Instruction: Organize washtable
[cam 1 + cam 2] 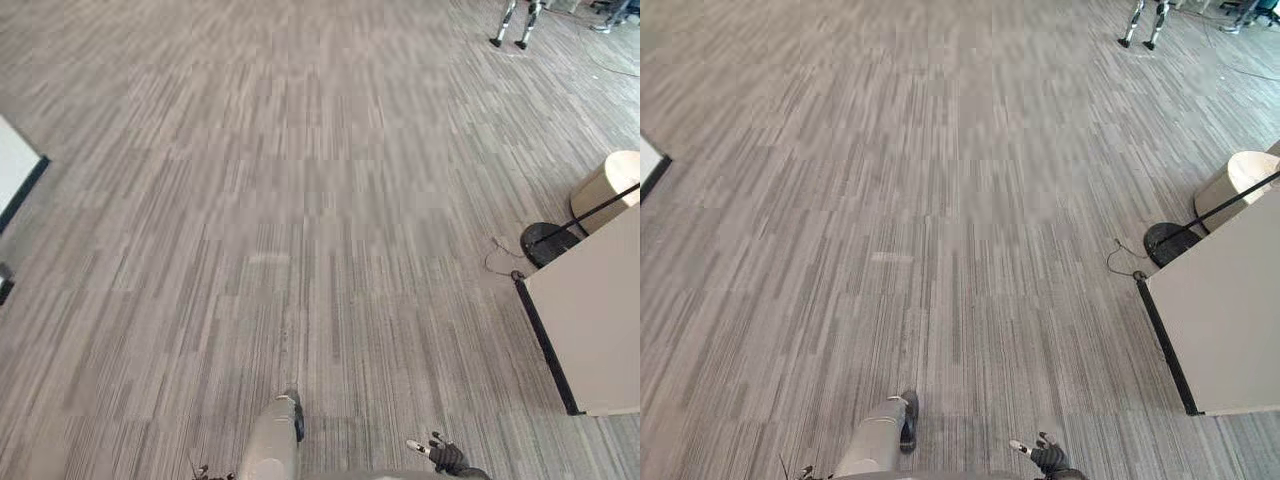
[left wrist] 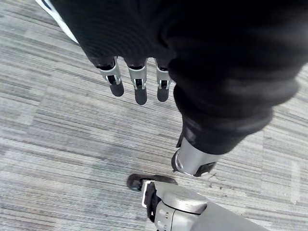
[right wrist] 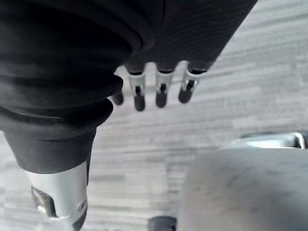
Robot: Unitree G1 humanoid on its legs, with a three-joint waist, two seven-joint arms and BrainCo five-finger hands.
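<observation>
My left hand [image 2: 140,86] hangs over grey striped carpet, its fingers straight and nothing in them. My right hand [image 3: 161,91] hangs the same way, open and holding nothing; it also shows low in the left eye view as the right hand [image 1: 445,456]. A pale flat-topped table or cabinet [image 1: 590,320] with a dark edge stands at my right.
Grey striped carpet [image 1: 300,200] spreads ahead. A beige round bin [image 1: 610,185] and a black round stand base [image 1: 550,242] with a slanting pole sit behind the pale table. A white panel [image 1: 15,165] is at the far left. A pair of legs [image 1: 520,25] stands far ahead on the right.
</observation>
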